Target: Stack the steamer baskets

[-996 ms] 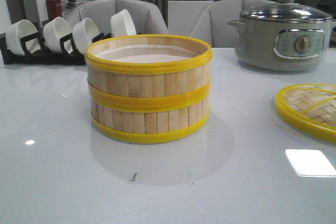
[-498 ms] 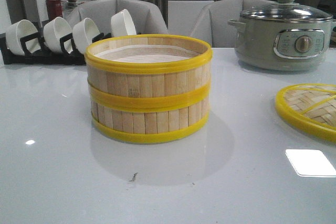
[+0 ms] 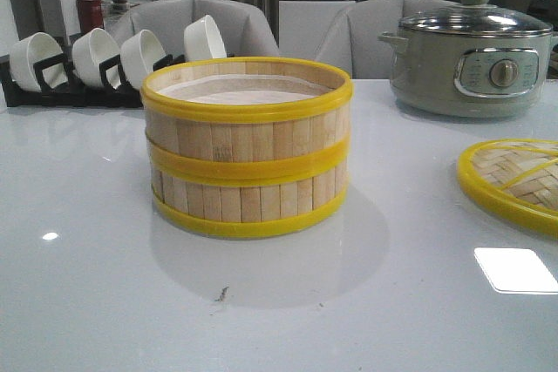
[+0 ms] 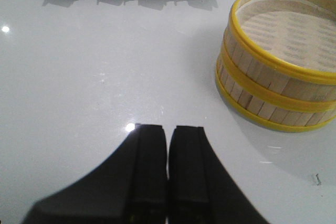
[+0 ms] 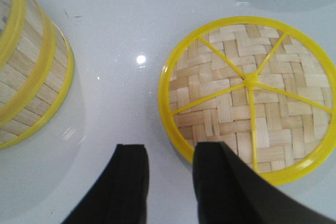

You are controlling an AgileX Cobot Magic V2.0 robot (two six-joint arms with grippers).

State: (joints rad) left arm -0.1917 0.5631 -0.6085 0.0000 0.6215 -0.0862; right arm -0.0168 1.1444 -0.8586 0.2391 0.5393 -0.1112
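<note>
Two steamer baskets (image 3: 247, 150) stand stacked one on the other in the middle of the white table, bamboo-slat walls with yellow rims and a pale liner inside the upper one. The same stack appears in the left wrist view (image 4: 278, 61) and at the edge of the right wrist view (image 5: 26, 72). My left gripper (image 4: 168, 128) is shut, empty, over bare table well apart from the stack. My right gripper (image 5: 170, 153) is open and empty, hovering at the near rim of the woven lid. Neither gripper shows in the front view.
A flat woven bamboo lid (image 3: 514, 182) with yellow rim and ribs lies at the right, also in the right wrist view (image 5: 252, 98). A grey electric pot (image 3: 471, 54) stands at the back right. A black rack of white bowls (image 3: 96, 63) sits at the back left.
</note>
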